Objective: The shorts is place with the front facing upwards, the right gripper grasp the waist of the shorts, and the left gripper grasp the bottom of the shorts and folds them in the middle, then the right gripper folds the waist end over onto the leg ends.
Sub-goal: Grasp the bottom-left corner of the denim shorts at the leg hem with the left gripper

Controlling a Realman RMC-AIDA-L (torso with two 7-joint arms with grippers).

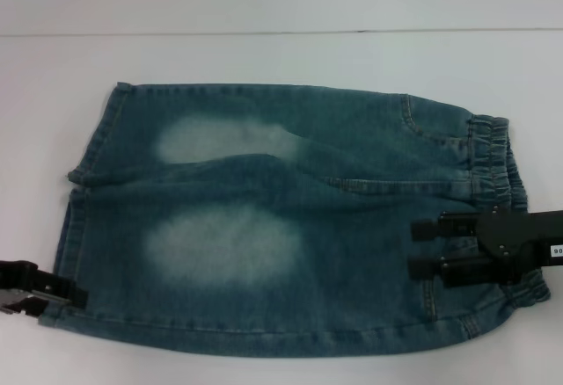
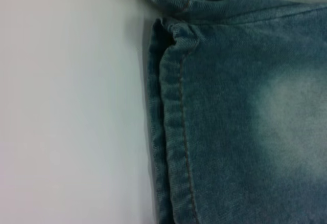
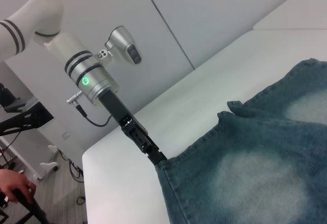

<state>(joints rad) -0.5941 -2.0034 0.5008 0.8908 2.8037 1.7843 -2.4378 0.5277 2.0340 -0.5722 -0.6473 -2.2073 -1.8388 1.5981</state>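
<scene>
Only sideways: left pincer at hem

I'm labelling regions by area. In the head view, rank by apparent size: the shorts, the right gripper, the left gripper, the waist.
1. Shorts
2. Waist, a narrow ruffled band
3. Right gripper, close to the waist in apparent area, so that order is unsure
4. Left gripper, cut off by the frame edge, so only its visible part counts

Bright, even overhead light, faint shadows (head view soft, slightly blurred), no glare.
</scene>
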